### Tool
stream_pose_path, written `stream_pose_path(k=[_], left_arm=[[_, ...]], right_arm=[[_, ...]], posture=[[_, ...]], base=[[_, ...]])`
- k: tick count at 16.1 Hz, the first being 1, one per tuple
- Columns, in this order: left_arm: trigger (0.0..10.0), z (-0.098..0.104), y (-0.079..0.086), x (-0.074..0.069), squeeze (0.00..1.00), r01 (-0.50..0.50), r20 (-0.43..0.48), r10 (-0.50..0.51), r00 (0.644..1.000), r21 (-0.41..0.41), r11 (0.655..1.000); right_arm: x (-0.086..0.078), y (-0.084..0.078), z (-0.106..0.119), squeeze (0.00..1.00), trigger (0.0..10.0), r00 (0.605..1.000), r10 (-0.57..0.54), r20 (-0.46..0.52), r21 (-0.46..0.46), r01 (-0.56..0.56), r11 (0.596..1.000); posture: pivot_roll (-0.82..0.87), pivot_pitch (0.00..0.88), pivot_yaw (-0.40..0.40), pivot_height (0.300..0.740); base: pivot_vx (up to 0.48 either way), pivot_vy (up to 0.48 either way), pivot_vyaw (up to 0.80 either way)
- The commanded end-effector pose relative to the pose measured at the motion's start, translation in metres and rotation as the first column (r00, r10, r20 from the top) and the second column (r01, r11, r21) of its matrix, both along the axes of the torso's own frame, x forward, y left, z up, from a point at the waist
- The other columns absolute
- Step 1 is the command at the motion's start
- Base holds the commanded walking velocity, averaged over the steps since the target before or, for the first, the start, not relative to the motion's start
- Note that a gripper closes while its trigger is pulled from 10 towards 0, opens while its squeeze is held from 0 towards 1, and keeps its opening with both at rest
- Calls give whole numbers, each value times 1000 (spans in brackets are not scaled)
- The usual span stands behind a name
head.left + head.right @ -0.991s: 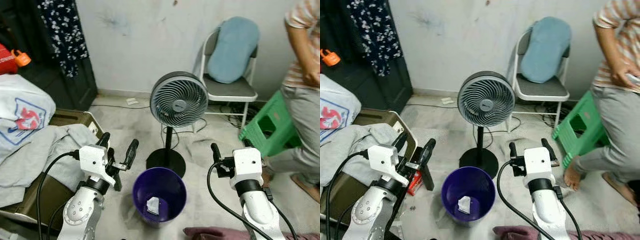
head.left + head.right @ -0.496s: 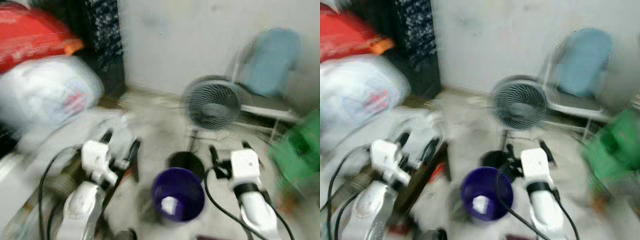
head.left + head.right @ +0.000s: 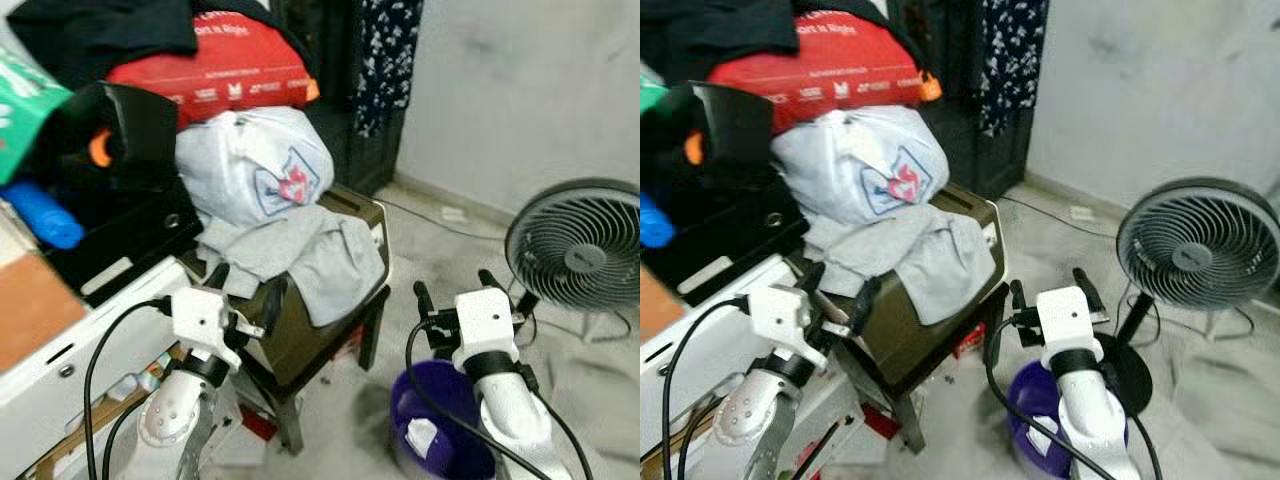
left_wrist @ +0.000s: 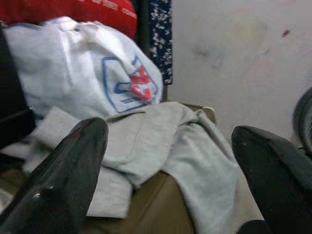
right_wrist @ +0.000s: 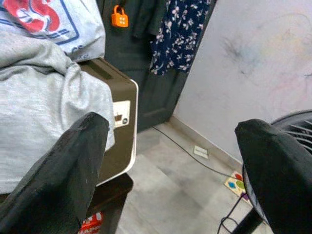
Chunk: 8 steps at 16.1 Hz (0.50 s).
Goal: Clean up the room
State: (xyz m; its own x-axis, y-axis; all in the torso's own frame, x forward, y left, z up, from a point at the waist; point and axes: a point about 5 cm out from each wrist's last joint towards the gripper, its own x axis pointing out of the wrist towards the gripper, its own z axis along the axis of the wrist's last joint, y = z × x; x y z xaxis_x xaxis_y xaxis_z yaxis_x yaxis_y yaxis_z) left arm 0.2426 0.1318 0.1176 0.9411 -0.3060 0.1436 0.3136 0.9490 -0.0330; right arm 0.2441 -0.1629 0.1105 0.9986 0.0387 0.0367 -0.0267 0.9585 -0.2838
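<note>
A grey garment (image 3: 303,252) drapes over a brown case (image 3: 335,310) that rests on a dark stool. My left gripper (image 3: 245,284) is open and empty, low in front of the case's near corner. In the left wrist view the garment (image 4: 161,146) lies between the two black fingers (image 4: 68,175). A purple bin (image 3: 455,455) stands on the floor with a scrap of white paper (image 3: 420,437) inside. My right gripper (image 3: 452,285) hangs open and empty just above the bin's far rim.
A white bag with a red and blue logo (image 3: 255,165) sits on the case, under a red bag (image 3: 215,70) and dark clothes. A black box (image 3: 120,190) and white furniture (image 3: 60,350) crowd the left. A standing fan (image 3: 580,245) is at the right.
The whole view has swung left: the chair, green stool and person have left the picture, and the piled bags and case have come in. Both grippers stay open and empty.
</note>
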Motion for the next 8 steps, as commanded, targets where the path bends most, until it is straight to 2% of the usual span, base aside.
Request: stream_pose_path(k=[1,4,5,7,8], left_arm=[[10000,-2,4,1,0,-19,-16,20,1000,29,999],[10000,-5,2,3,0,-33,-39,34,999,35,999],[10000,-8,2,3,0,-47,-52,49,997,45,998],[10000,-9,1,4,0,-56,-59,59,996,53,997],[10000,-9,1,6,0,-63,-61,66,996,49,997]], right_arm=[[3,4,1,0,10000,1000,7,3,6,-7,1000],[9,4,0,0,10000,1000,10,2,13,-10,1000],[11,4,-1,0,10000,1000,11,-2,14,-11,1000],[16,5,-4,0,10000,1000,0,-8,2,0,1000],[21,6,-5,0,10000,1000,-7,-18,28,8,1000]], posture=[[-90,53,3,740],[-83,59,3,740],[-77,62,1,740],[-70,61,2,740],[-70,62,5,740]], base=[[0,0,800],[0,0,800],[0,0,456],[0,0,0],[0,0,0]])
